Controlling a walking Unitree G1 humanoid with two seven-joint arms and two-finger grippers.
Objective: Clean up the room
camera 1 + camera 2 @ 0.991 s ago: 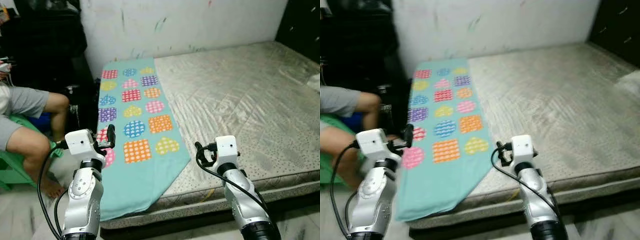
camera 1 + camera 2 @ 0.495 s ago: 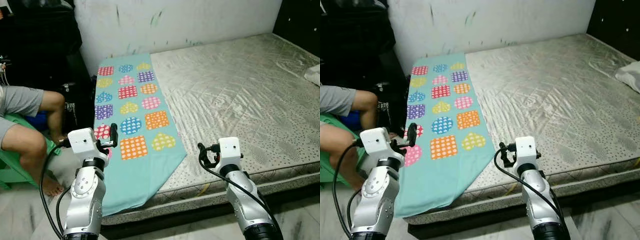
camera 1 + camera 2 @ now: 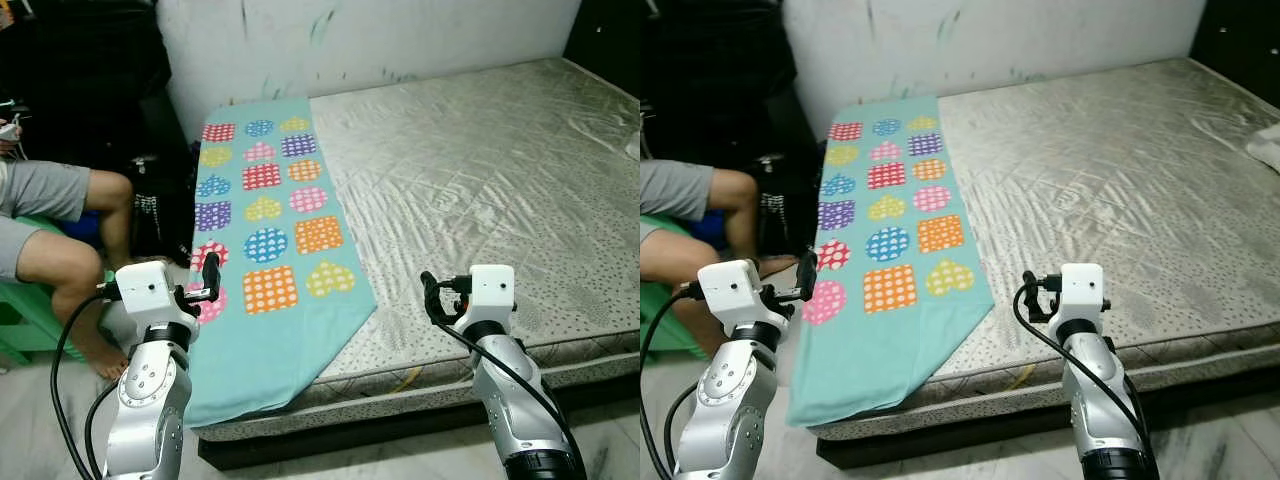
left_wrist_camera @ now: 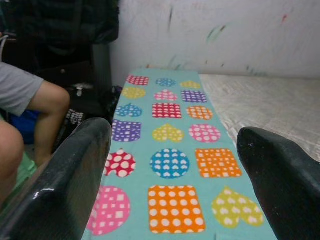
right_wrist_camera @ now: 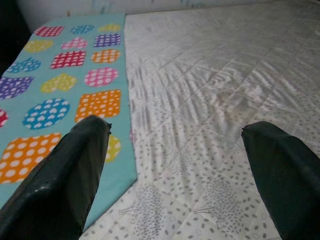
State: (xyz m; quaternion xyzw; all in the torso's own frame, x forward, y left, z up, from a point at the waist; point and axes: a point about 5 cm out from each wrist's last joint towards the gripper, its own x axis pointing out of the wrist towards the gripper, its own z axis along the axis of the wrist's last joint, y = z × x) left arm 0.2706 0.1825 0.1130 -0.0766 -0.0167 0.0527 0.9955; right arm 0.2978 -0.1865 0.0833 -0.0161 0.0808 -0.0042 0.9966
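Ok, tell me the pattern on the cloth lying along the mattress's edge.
The cloth is teal with rows of multicoloured dotted hearts, circles and squares; the left wrist view shows it best.

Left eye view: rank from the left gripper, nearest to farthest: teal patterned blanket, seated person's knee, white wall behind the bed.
1. Teal patterned blanket: on the mattress's left strip, right beside the left gripper.
2. Seated person's knee: farther to the robot's left, beside the bed.
3. White wall: behind the bed's far end, farthest.
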